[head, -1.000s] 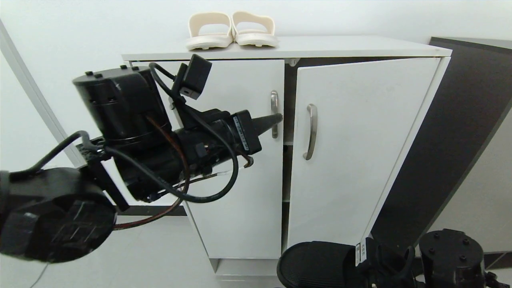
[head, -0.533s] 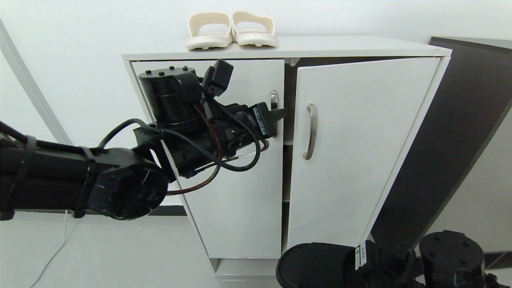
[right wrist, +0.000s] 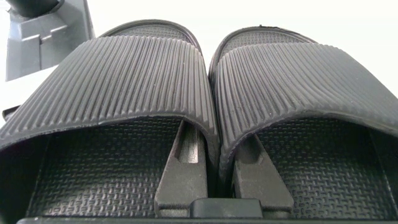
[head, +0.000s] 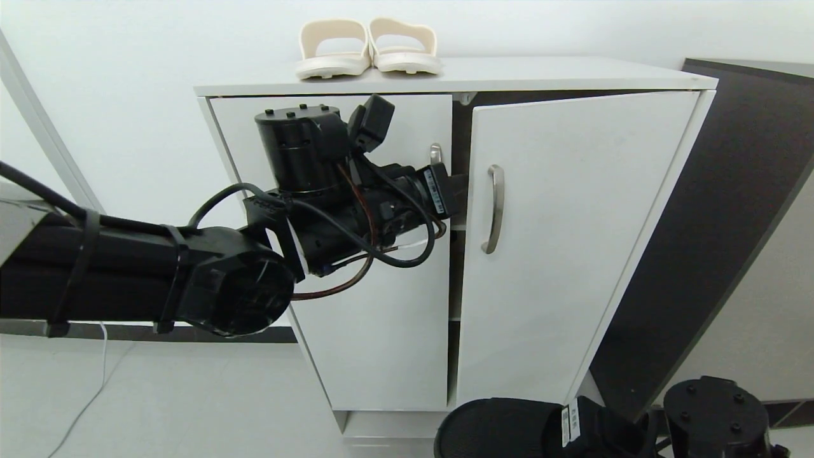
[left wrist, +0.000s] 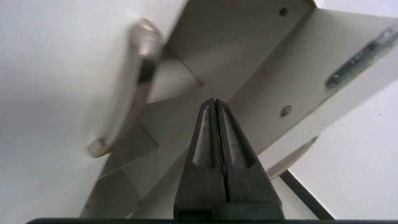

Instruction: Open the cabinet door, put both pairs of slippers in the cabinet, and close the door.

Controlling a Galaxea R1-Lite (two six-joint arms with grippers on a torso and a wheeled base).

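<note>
The white cabinet [head: 381, 331] has two doors with metal handles. Its right door [head: 559, 242] stands slightly ajar, and the left door [head: 375, 343] looks shut. A cream pair of slippers [head: 369, 48] rests on the cabinet top. My left gripper [head: 458, 187] is shut, with its tip in the gap between the doors, just past the left door's handle [head: 435, 152]. In the left wrist view the shut left gripper [left wrist: 214, 124] points into the cabinet beside a handle [left wrist: 127, 93]. My right gripper [right wrist: 217, 180] is shut on the black pair of slippers [right wrist: 205, 74], low in front of the cabinet [head: 502, 423].
A dark panel [head: 712, 254] leans along the cabinet's right side. A white wall lies behind, and light floor [head: 191, 407] spreads to the left, with a thin cable [head: 95, 388] on it.
My left arm has stretched forward and right, carrying the shut gripper from the left door's handle into the gap between the doors. The right arm and black slippers shifted slightly.
</note>
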